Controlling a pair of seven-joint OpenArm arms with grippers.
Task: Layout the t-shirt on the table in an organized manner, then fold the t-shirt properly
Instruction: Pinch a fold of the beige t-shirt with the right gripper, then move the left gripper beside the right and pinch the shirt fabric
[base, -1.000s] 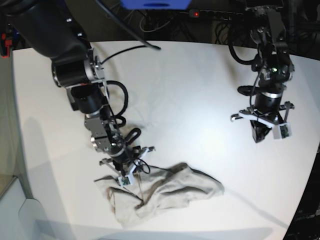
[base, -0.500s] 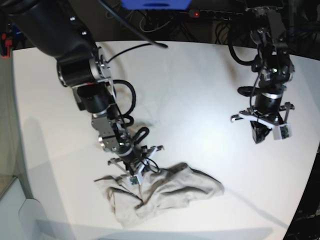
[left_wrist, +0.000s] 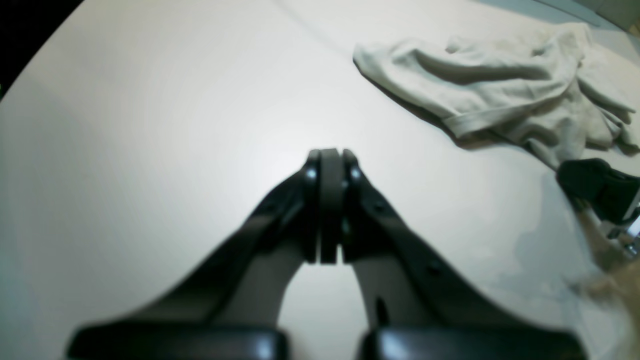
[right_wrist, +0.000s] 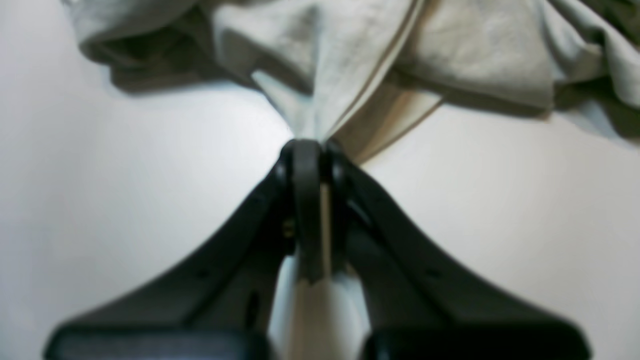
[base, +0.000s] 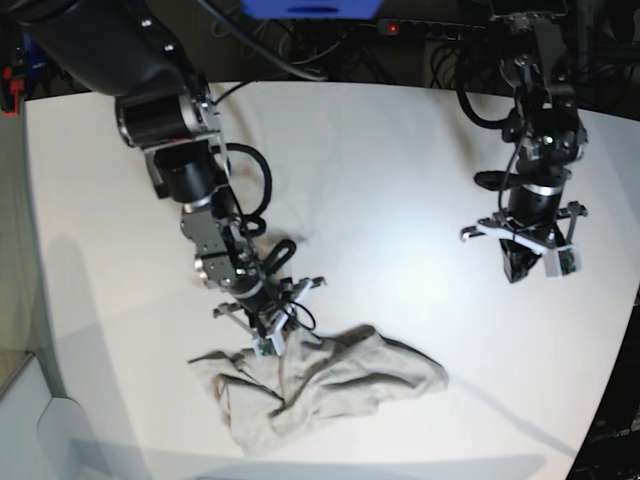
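Note:
The beige t-shirt (base: 330, 385) lies crumpled in a long heap near the front edge of the white table (base: 380, 160). My right gripper (base: 277, 345) is at the heap's upper left edge, shut on a pinched fold of the t-shirt (right_wrist: 325, 90) that rises into its fingertips (right_wrist: 306, 150). My left gripper (base: 517, 272) hangs over bare table far to the right, shut with nothing in it. In the left wrist view its closed fingers (left_wrist: 327, 170) point at the table (left_wrist: 150, 125), and the t-shirt (left_wrist: 500, 85) lies at the upper right.
Cables and a power strip (base: 420, 28) run behind the table's far edge. The table's curved right edge (base: 615, 370) is close to my left arm. The right arm's dark wrist (left_wrist: 597, 187) shows at the left wrist view's right edge.
My right gripper has shifted rightward along the shirt's upper edge and closed on a fold of cloth. The left arm has stayed still.

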